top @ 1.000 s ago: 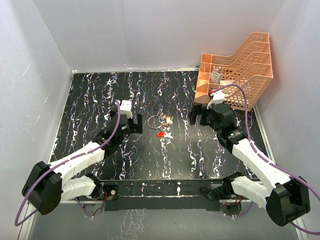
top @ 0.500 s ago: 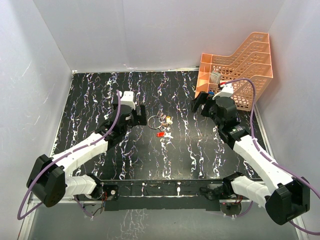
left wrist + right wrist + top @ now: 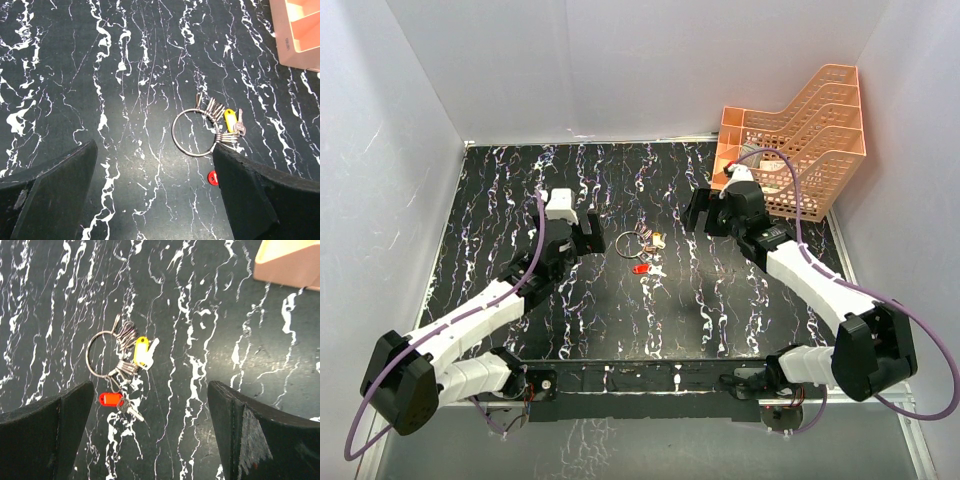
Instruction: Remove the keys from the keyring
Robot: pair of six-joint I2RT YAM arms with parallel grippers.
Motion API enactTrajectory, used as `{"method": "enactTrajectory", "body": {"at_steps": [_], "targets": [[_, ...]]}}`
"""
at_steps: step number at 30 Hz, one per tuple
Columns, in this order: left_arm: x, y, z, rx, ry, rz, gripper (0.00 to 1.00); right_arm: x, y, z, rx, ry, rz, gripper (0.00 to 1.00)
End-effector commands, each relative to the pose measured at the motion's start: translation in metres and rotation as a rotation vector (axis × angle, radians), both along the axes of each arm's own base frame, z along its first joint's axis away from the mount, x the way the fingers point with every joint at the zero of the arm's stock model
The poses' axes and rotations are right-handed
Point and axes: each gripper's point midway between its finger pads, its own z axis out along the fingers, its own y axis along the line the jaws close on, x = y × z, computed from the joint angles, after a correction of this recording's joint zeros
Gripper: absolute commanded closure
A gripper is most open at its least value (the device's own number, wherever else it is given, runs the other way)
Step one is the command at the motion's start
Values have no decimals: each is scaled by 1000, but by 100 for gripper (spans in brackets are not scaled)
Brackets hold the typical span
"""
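Table (image 3: pixel 500 200) surface is flat and black, with irregular white marble-like veining, enclosed by plain white walls. Left pincer (image 3: pixel 580 240), black fingers on a white wrist housing, sits left of centre with its jaws spread wide and nothing between them. Just to its right, near the table centre, the keyring (image 3: pixel 172 133) lies flat: a thin round loop of silver wire with a cluster of small metal clips bunched on its right-hand arc. The yellow-headed key (image 3: pixel 229 120), an oblong plastic tag with a short silver blade, lies against that cluster. The red-headed key (image 3: pixel 111 399), of similar shape, lies just beside the loop on its near side; whether it is attached to the wire cannot be told. Right pincer (image 3: pixel 707 215) sits right of the keys, jaws likewise wide apart and empty. An orange plastic mesh tray (image 3: pixel 800 130), stepped in tiers, stands at the far right corner.
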Motion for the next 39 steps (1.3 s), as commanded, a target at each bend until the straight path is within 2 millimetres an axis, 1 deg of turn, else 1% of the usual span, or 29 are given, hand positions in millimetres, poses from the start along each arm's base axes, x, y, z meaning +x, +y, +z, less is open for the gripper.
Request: {"method": "enactTrajectory", "body": {"at_steps": [1, 2, 4, 6, 7, 9, 13, 16, 22, 25, 29, 32, 35, 39], "targets": [[-1, 11, 8, 14, -37, 42, 1, 2, 23, 26, 84, -99, 106, 2], [-2, 15, 7, 6, -30, 66, 1, 2, 28, 32, 102, -154, 142, 2], [-3, 20, 5, 18, -17, 91, 1, -4, 33, 38, 125, -257, 206, 2], [-6, 22, -1, 45, 16, 88, 1, -14, 34, 34, 109, -270, 246, 2], [-6, 20, -2, 55, 34, 78, 1, -16, 36, 35, 88, -277, 285, 2], [-7, 13, -6, 63, 56, 36, 1, -19, 42, 30, 78, -262, 343, 2], [-9, -3, -6, 6, 53, -32, 1, -19, 53, 1, 78, -159, 403, 2], [-10, -5, -7, -12, 51, -41, 1, -23, 62, -15, 79, -122, 429, 2], [-12, 14, -12, 7, 83, 64, 1, -39, 83, -44, -76, -100, 457, 2], [-14, 24, -14, 7, 85, 112, 1, -44, 89, -52, -108, -102, 468, 2], [-15, 38, -14, 6, 89, 178, 1, -46, 97, -61, -123, -103, 481, 2], [-17, 43, -11, -5, 79, 196, 1, -44, 100, -69, -147, -99, 460, 2], [-18, 48, -9, -20, 62, 202, 1, -44, 105, -68, -135, -109, 472, 2], [-19, 52, -5, -17, 46, 206, 1, -44, 113, -49, -67, -171, 481, 2]]}}
